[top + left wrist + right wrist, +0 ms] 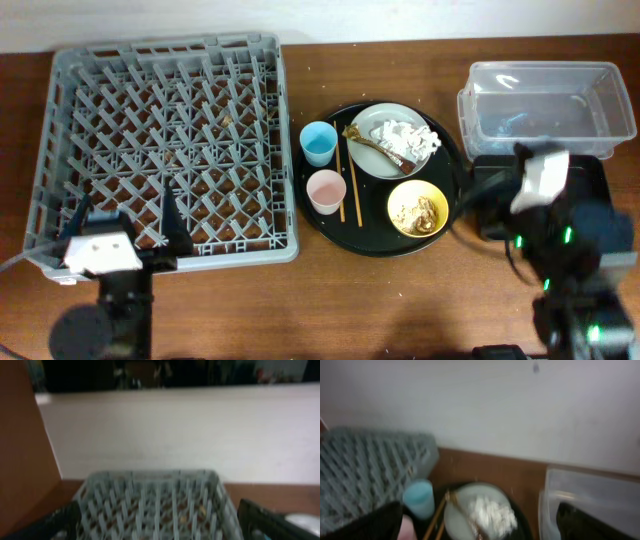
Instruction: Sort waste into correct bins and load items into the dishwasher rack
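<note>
Overhanging the near rim of the dishwasher rack, left fingers wide apart; right fingers spread likewise.

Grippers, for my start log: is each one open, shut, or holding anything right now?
Left gripper: open, holding nothing.
Right gripper: open, holding nothing.

One rack, one round tray, one plate and one bowl. Two cups: a blue cup and a pink cup. Two chopsticks, two wrappers, one tub and one black bin, partly hidden. The napkins lie heaped, so their number cannot be told.
</note>
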Motion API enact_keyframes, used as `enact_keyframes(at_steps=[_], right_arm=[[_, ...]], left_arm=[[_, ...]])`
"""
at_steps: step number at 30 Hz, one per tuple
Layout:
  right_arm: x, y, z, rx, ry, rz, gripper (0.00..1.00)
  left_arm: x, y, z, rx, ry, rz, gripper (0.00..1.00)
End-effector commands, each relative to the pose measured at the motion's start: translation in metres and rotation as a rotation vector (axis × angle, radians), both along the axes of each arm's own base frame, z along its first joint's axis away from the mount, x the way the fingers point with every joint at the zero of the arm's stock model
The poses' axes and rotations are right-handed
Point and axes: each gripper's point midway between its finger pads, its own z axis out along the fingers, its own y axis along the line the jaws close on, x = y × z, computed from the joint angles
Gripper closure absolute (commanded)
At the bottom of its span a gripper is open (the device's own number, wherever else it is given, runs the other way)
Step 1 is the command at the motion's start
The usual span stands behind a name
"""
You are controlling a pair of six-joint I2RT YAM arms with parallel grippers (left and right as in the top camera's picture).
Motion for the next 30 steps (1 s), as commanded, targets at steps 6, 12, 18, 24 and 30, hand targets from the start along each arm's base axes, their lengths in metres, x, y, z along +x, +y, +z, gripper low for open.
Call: enact_keyframes(at_steps=[6,12,18,24,30], right_arm=[[0.084,0.008,-0.017,-0.073,0.452,0.085,0.02],[0.131,0.025,-0.109,-0.006,0.692,0.177,0.02],[0.166,0.053,-0.236,-0.301,0.876,0.075,0.16],[0.194,0.064,-0.317,-0.564,0.844,0.182,0.02],[0.185,0.063,-0.353,-0.562,0.924,0.192,0.7]], left_arm=[[0.052,-0.021,0.015,-0.098,0.345,-0.101,0.01],[0.094,-0.036,-0.063,-0.138,0.763,-0.155,0.01],[0.105,-0.037,-0.093,-0.144,0.872,-0.147,0.01],[0.105,-0.037,-0.094,-0.144,0.872,-0.147,0.01],[0.105,-0.037,-0.093,-0.144,0.872,-0.147,0.01]])
